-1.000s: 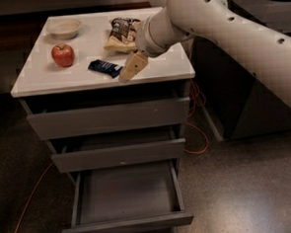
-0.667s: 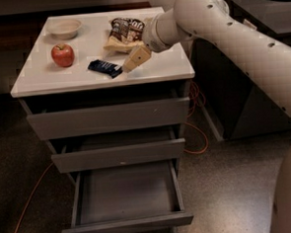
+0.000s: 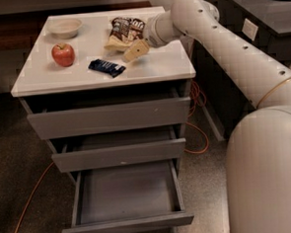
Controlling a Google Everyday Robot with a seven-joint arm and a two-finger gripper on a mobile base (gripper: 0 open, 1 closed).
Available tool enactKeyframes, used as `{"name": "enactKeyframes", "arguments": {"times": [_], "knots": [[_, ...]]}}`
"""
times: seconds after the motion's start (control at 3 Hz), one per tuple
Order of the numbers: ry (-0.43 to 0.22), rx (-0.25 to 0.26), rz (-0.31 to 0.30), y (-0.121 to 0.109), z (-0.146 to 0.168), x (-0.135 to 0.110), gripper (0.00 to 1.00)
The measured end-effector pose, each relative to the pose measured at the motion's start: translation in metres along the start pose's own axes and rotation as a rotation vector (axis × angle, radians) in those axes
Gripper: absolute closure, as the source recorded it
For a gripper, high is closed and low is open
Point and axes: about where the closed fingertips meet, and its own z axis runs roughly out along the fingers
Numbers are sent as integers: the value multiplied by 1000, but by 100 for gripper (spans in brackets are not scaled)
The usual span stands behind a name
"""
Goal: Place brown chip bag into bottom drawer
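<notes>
The brown chip bag (image 3: 124,31) lies at the back of the white cabinet top, dark brown at its far end and tan-yellow nearer me. My gripper (image 3: 136,51) hovers just in front of and to the right of the bag, its tan tip over the countertop, near the bag's lower edge. Whether it touches the bag is unclear. The bottom drawer (image 3: 125,194) is pulled far out, and its shallow grey interior holds nothing.
A red apple (image 3: 63,54), a white bowl (image 3: 65,27) and a dark-blue wrapped bar (image 3: 107,67) share the top. The two upper drawers (image 3: 111,118) stand slightly ajar. An orange cable (image 3: 23,210) runs on the floor. A dark unit (image 3: 258,27) stands to the right.
My gripper has moved back across the countertop toward the chip bag, and the arm's base now fills more of the right side. The bag and drawers have not moved.
</notes>
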Motion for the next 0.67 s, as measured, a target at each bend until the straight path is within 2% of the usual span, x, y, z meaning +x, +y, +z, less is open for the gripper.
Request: {"name": "enactKeyframes", "arguments": {"times": [0.67], "knots": [[-17,12,59,-36,38,2,1]]}}
